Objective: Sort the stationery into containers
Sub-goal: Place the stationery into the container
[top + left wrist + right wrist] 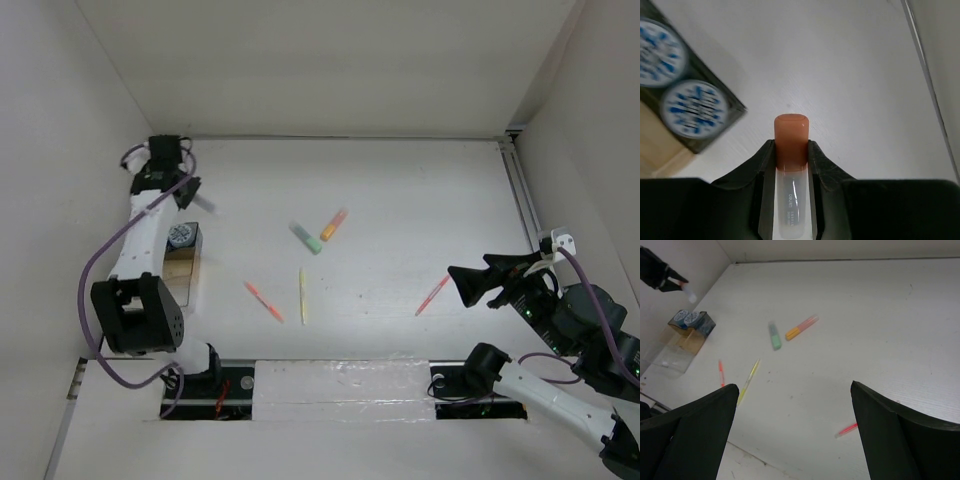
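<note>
Clasping a stubby highlighter (791,142) (glossy orange cap).

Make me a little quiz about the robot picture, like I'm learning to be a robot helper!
1. True or false: the right pincer is shut.
2. How many blue-patterned cylinders sit in the tray? A one, B two, C three.
3. Fill in: the left pincer grips a highlighter with an ____ cap.
Key: 1 false; 2 B; 3 orange.
</note>
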Motion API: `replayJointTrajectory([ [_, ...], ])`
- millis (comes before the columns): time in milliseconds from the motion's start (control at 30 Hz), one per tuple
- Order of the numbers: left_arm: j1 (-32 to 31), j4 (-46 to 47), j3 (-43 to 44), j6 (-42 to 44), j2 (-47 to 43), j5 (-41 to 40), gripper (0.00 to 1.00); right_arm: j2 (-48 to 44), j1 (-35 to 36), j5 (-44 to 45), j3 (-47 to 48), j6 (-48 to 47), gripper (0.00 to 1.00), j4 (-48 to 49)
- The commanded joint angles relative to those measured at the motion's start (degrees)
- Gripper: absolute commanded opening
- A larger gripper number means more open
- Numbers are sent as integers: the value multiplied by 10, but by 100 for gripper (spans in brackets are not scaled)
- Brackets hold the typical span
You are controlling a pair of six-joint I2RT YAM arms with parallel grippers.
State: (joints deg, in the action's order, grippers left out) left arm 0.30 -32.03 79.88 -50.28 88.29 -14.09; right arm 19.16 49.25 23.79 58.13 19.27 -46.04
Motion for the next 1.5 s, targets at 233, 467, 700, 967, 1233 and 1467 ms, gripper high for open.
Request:
replayJointTrajectory([
  [233, 240, -24, -117, 131, -124, 64, 0, 4, 6, -9, 6, -11, 100, 20],
  [467, 313, 18, -193, 118, -131, 98, 0, -7, 6, -14, 1, -11, 100, 20],
  [700, 313, 37, -231, 69, -141, 56, 0, -2, 6, -14, 1, -11, 100, 20],
  [967, 313, 43, -236, 56, -106, 62, 0, -2, 6, -14, 1, -11, 100, 20],
  [1233, 313, 43, -231, 51, -106, 56, 37, -7, 6, -14, 1, -11, 100, 20],
  [1467, 313, 48, -236, 51, -123, 63, 62, -7, 6, -14, 1, -11, 100, 20],
])
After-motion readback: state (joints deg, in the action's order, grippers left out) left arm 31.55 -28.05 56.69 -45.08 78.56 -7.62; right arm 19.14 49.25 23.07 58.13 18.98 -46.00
